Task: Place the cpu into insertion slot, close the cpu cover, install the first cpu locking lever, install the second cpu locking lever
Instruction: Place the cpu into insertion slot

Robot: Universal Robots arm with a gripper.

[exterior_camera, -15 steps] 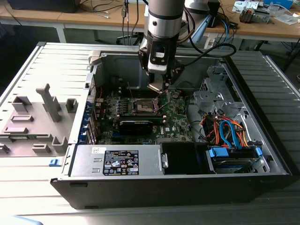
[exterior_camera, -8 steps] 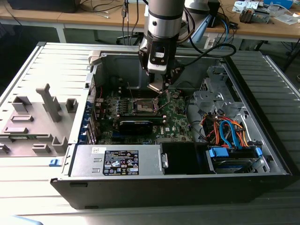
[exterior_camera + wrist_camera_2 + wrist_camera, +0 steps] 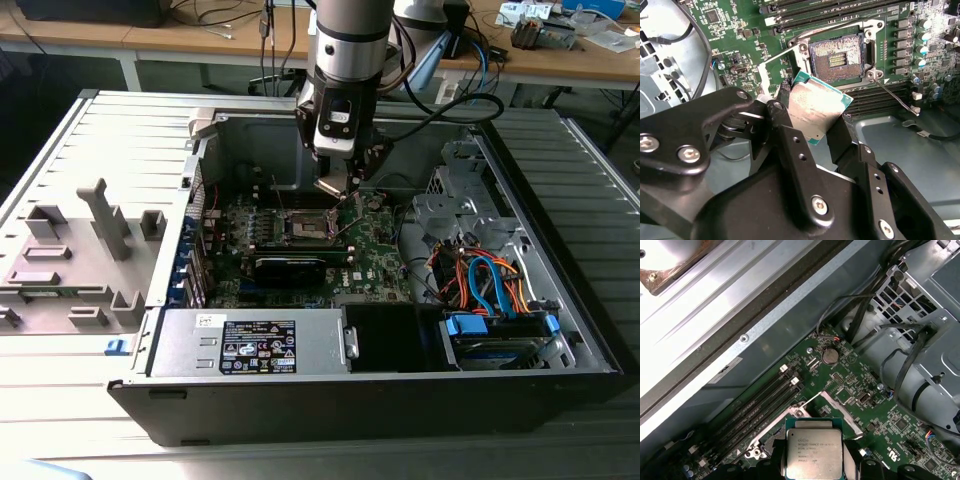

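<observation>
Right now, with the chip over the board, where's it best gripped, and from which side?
By two opposite edges, reaching in from the metal-top side, as the end effector holds the chip now. It is thin and square, so an edge pinch probably leaves its faces free for the socket.

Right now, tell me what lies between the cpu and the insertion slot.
In the second wrist view, only the slot's own rim lies between the cpu and the insertion slot.
</observation>
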